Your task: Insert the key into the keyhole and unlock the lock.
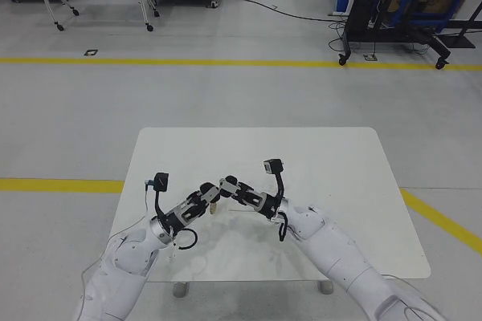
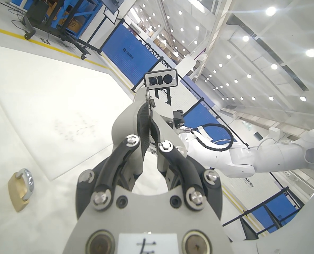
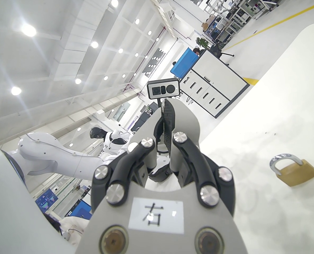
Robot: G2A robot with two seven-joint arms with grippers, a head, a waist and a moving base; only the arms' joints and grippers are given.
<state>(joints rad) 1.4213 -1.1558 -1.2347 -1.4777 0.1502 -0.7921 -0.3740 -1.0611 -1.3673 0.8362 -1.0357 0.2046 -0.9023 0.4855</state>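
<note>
A brass padlock (image 2: pixel 19 194) with a silver shackle lies flat on the white table (image 1: pixel 329 160); in the top view the padlock (image 1: pixel 213 208) is just below where the two arms meet, and the padlock (image 3: pixel 296 171) lies apart from both grippers. My left gripper (image 2: pixel 148 101) is shut, and a thin metal sliver at its tips looks like the key (image 2: pixel 147 95). My right gripper (image 3: pixel 165 107) is shut, tip to tip with the left one. In the top view the left gripper (image 1: pixel 210 193) and right gripper (image 1: pixel 228 186) touch above the table's near middle.
A thin white mat (image 2: pixel 48 122) lies on the table beyond the padlock. The far half of the table is bare. Carts and racks (image 1: pixel 402 24) stand on the floor behind a yellow line.
</note>
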